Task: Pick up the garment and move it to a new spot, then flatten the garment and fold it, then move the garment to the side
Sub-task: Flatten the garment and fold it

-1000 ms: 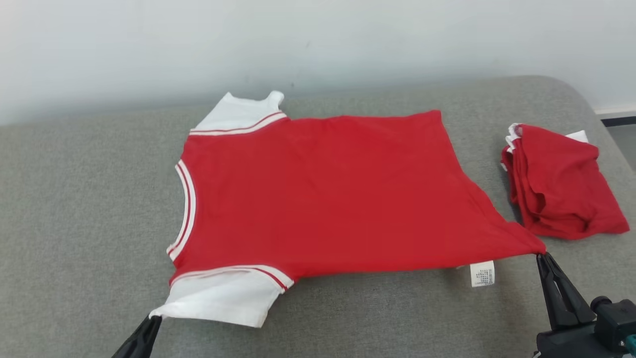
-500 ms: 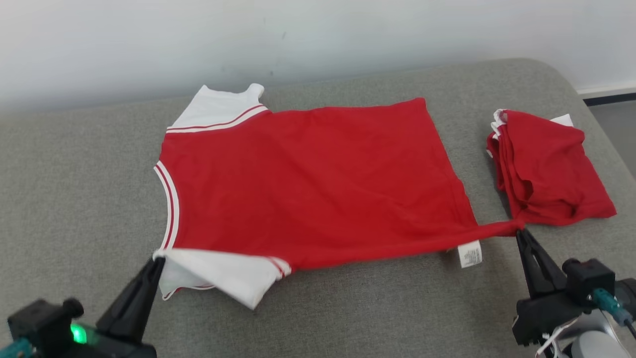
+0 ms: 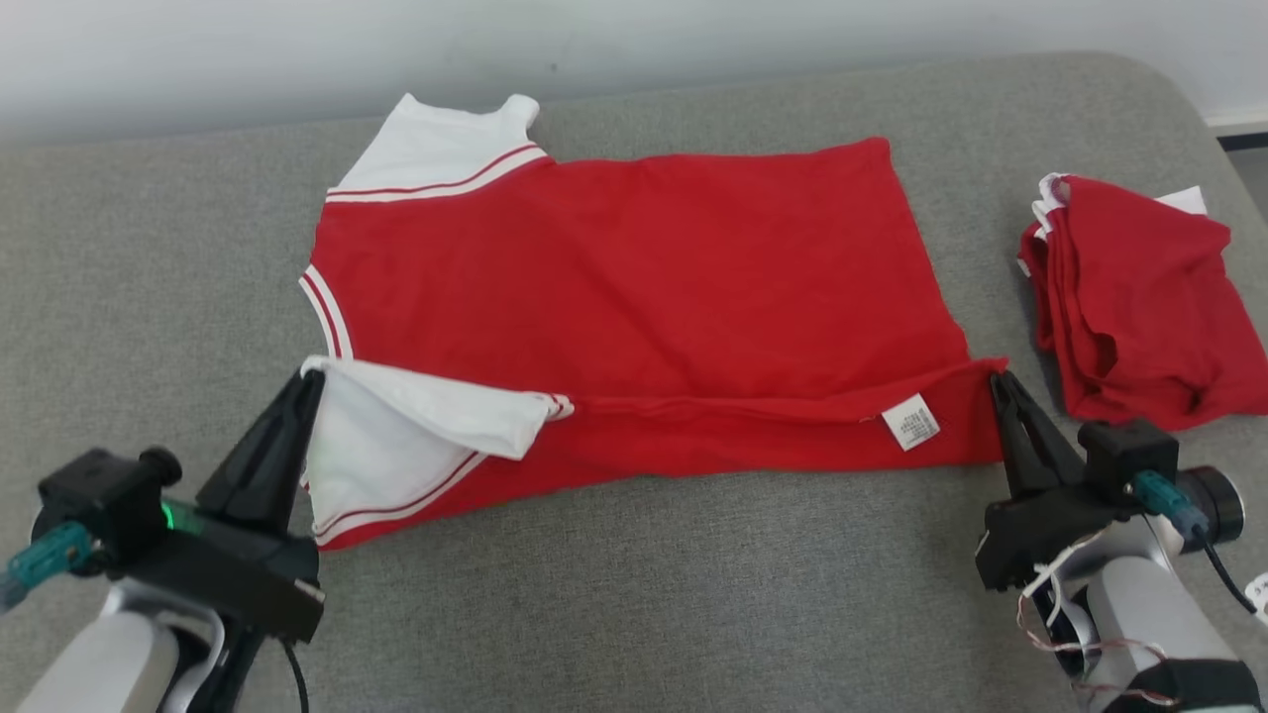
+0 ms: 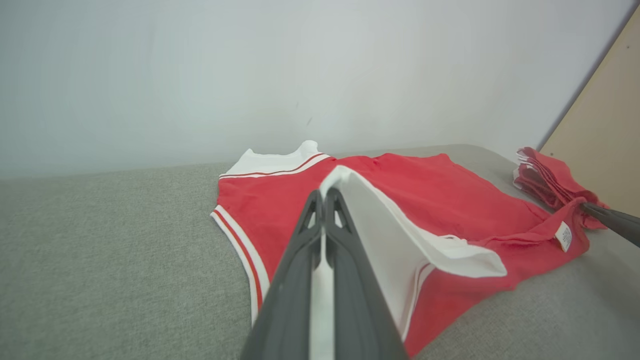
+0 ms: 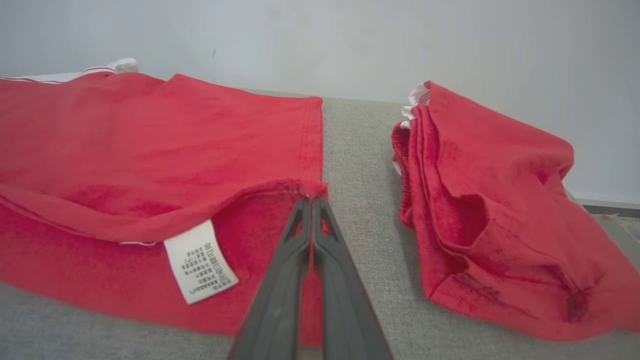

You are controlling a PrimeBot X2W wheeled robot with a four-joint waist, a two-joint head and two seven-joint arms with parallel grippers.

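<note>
**Red shirt, mid-fold**

Head view: the garment (image 3: 634,287) lies on the grey cushion (image 3: 693,594), my left gripper (image 3: 309,381) clenched on its white sleeve (image 3: 396,436), my right gripper (image 3: 996,381) on the hem corner (image 3: 981,371). Wrist views: both pinches look shallow, so uneven pulling could slip one.

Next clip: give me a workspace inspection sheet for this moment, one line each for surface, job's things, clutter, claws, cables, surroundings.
Surface: grey padded top, no stains seen.
Job's things: red shirt with white sleeves lies spread out, its near edge lifted and turned up; care label showing.
Clutter: folded red pile to the right, apart from the shirt.
Claws: left claw shut on the near white sleeve; right claw shut on the near hem corner.
Cables: teal-plugged lead at the left wrist; black lead and thin loose wires at the right wrist, none touching the cloth.
Surroundings: pale wall behind; tan board at the far right.
</note>
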